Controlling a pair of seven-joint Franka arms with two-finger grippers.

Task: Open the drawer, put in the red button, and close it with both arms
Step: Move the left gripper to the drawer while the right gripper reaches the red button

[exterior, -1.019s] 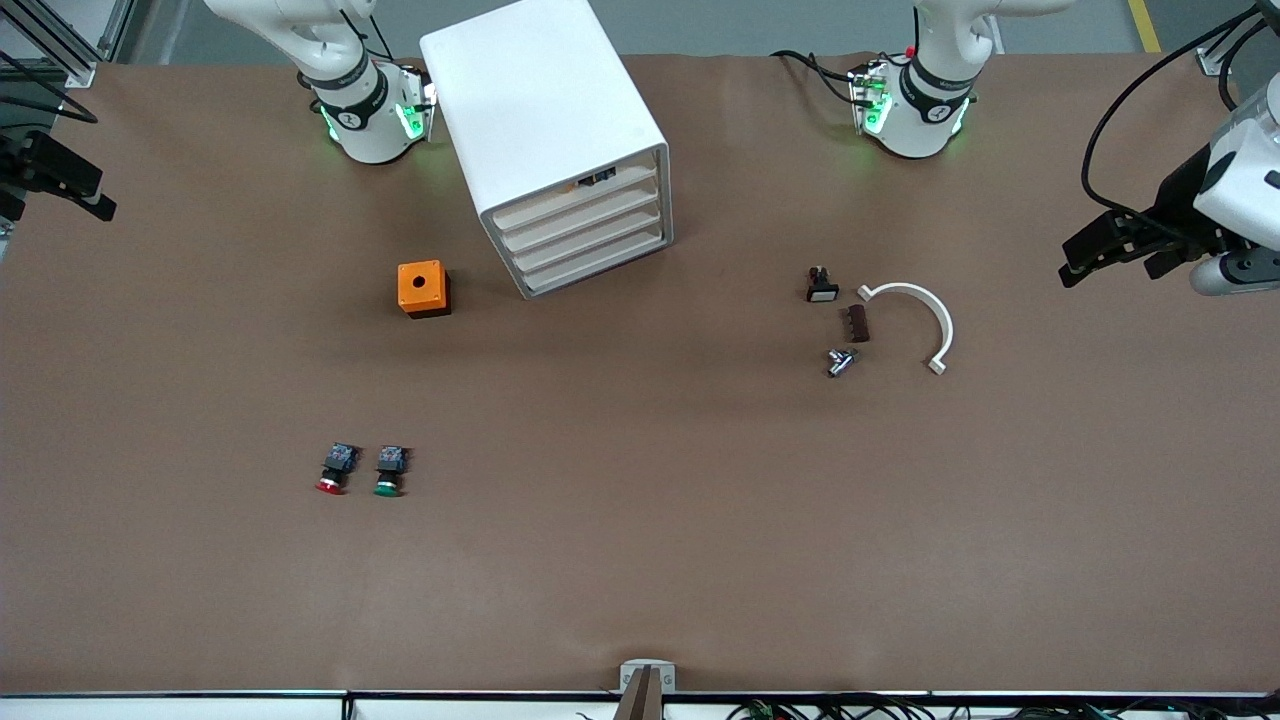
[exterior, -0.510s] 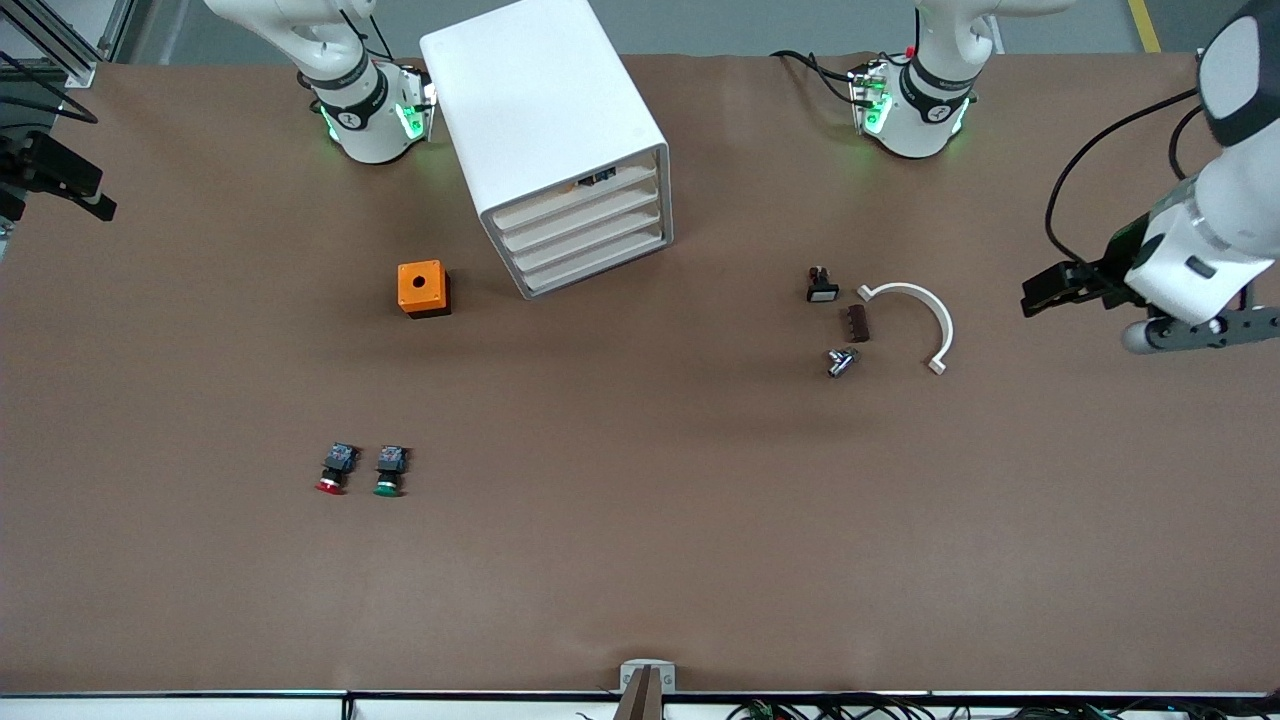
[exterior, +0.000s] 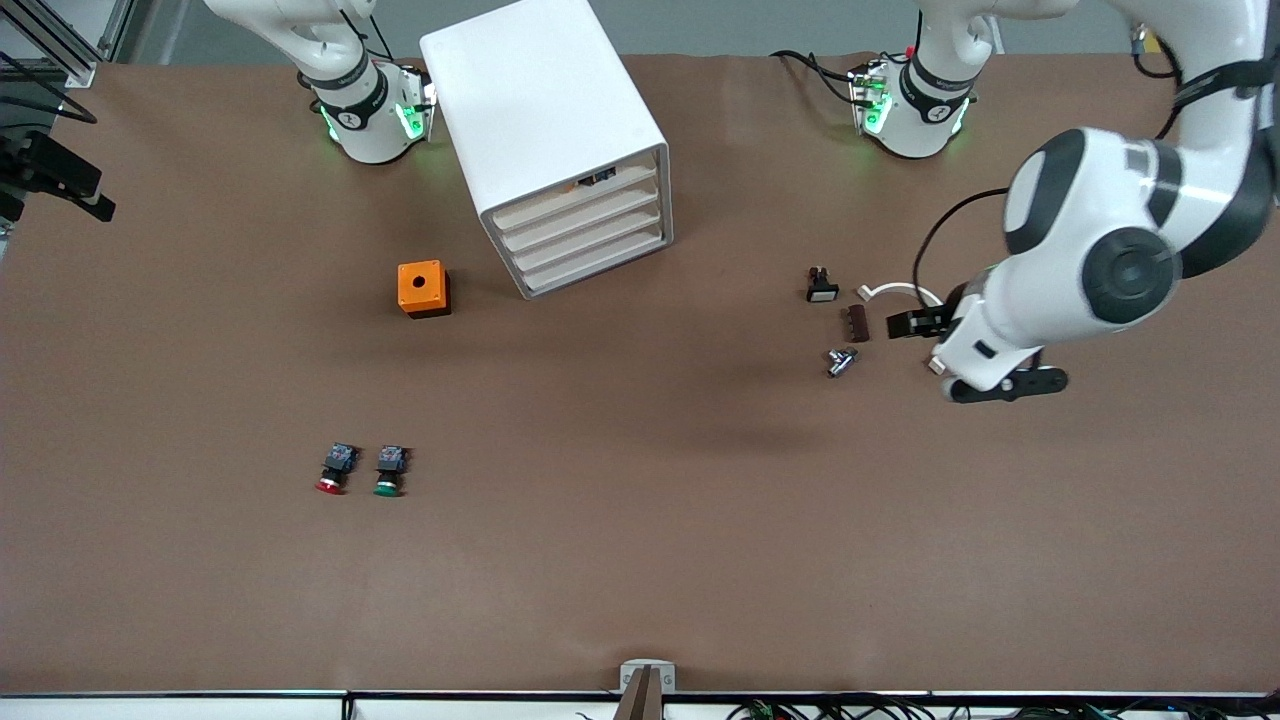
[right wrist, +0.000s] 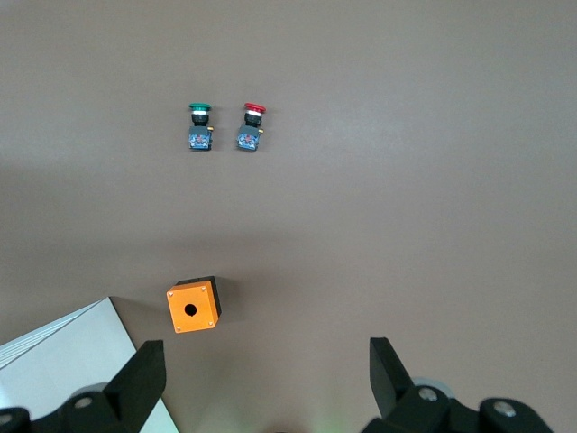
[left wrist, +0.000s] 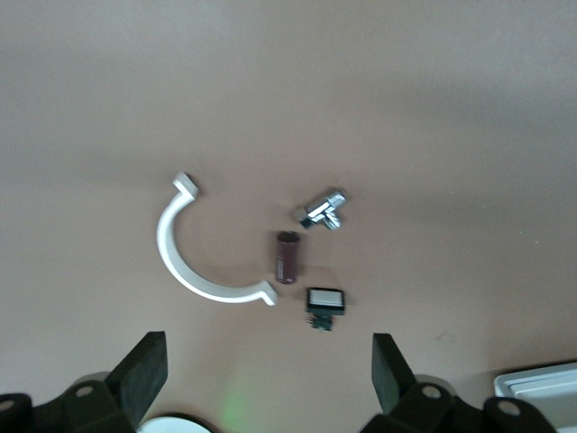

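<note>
The white cabinet [exterior: 545, 110] stands near the robots' bases, all four drawers shut; the second-from-top drawer [exterior: 580, 214] is among them. The red button [exterior: 331, 470] lies on the table beside the green-capped button [exterior: 389, 470], nearer the front camera than the cabinet. Both buttons show in the right wrist view, the red button [right wrist: 253, 126] and the green button [right wrist: 199, 126]. My left gripper [exterior: 905, 325] is open and empty over the white curved piece [left wrist: 194, 262]. My right gripper [exterior: 70, 185] waits open and empty, high at the right arm's end of the table.
An orange box with a hole [exterior: 423, 289] sits beside the cabinet toward the right arm's end. Under my left gripper lie a brown block [exterior: 856, 323], a metal fitting [exterior: 840, 361] and a black switch [exterior: 821, 285]. A cabinet corner [left wrist: 536, 383] shows in the left wrist view.
My left arm has swung in from the table's end and now hangs over the small parts and the white curved piece. The right arm has not moved.
</note>
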